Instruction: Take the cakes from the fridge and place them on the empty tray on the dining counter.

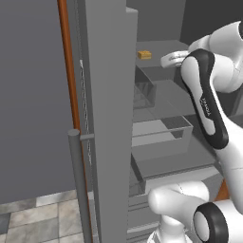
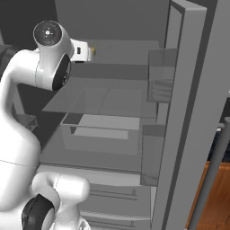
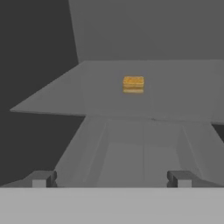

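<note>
Hand view: wide-open gripper (image 3: 109,178) short of shelf edge, cake (image 3: 133,84) beyond.

A floor (image 1: 33,216) of pale grey-beige stone tiles with darker joints lies at the lower left of the left base view. Above it rises a broad, flat, plain grey panel (image 1: 28,95). Along that panel's right edge runs a narrow orange-brown wooden strip (image 1: 68,61), near upright and leaning slightly. In the right base view a reddish-brown wooden surface (image 2: 220,202) with visible grain sits in the lower right corner; what it belongs to cannot be told.
</note>
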